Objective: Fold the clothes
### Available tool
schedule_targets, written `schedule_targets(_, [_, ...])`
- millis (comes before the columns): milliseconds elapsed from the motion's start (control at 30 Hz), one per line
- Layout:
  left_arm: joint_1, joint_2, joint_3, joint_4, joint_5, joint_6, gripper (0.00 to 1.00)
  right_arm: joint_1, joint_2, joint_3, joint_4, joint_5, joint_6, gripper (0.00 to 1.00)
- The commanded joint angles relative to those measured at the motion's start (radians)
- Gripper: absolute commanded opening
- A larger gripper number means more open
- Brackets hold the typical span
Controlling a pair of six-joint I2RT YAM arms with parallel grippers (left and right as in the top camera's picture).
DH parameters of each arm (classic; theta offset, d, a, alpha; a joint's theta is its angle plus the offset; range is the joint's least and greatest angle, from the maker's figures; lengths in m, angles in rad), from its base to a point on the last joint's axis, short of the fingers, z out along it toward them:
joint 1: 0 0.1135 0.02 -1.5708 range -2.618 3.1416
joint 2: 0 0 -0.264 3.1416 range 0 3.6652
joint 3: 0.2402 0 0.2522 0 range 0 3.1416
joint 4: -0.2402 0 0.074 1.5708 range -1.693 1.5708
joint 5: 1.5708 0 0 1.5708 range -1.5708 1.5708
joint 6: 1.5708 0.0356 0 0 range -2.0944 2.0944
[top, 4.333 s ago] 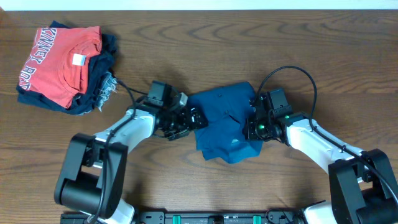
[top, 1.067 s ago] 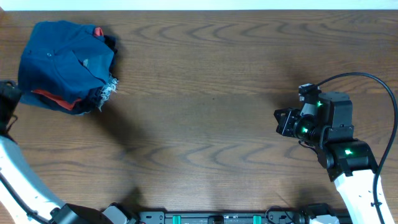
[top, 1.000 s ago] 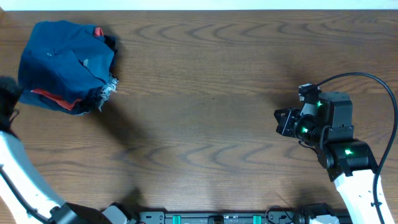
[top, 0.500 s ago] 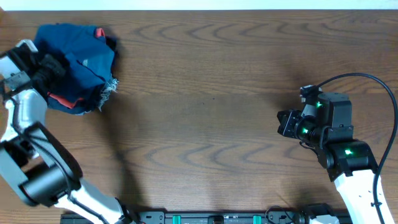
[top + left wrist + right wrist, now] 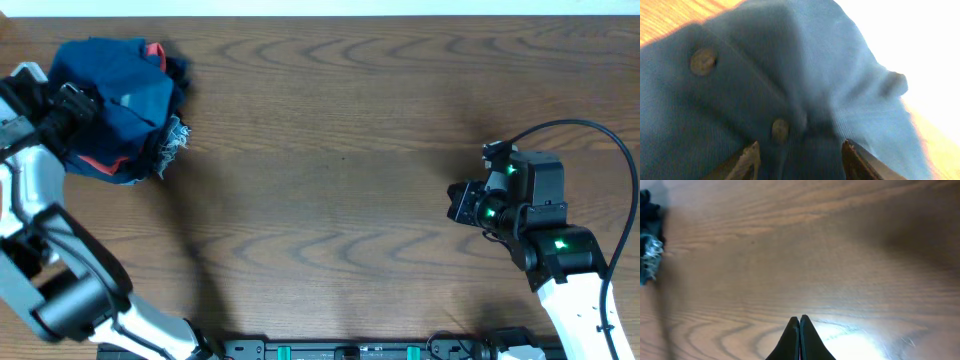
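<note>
The clothes (image 5: 125, 85) lie bunched at 10 o'clock on the table (image 5: 330, 200), on top of a red shirt (image 5: 152, 52). My left tool (image 5: 802, 160) is at their 9 o'clock edge, its fingers apart. My right tool (image 5: 800, 322), at 4 o'clock, is closed and empty.

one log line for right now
left tool: open, at blue garment | blue garment: bunched over red shirt | right tool: shut, empty, above table

Counted are one blue garment (image 5: 115, 85), one red shirt (image 5: 152, 51), one frayed denim piece (image 5: 170, 140), two buttons (image 5: 702, 61) (image 5: 780, 129), and two end effectors (left end effector (image 5: 800, 156), right end effector (image 5: 800, 322)).
</note>
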Motion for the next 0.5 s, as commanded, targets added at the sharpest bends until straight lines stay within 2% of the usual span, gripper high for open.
schedule_targets(0, [0.000,-0.177,-0.006,-0.096,0.117,0.070,0.57,-0.007,-0.007,0.055,-0.034,0.060,-0.060,0.01])
schedule_targets(133, [-0.076,-0.385,-0.006,-0.339,0.113,0.230,0.61,0.018,-0.007,0.174,-0.108,0.117,-0.146,0.01])
schedule_targets(233, [-0.177,-0.550,-0.006,-0.547,0.053,0.323,0.63,0.048,-0.010,0.282,-0.151,0.120,-0.164,0.02])
schedule_targets(333, [-0.295,-0.680,-0.006,-0.733,-0.060,0.370,0.64,0.089,-0.033,0.361,-0.189,0.117,-0.169,0.02])
schedule_targets(467, [-0.438,-0.802,-0.006,-0.918,-0.198,0.371,0.77,0.148,-0.093,0.406,-0.226,0.120,-0.197,0.09])
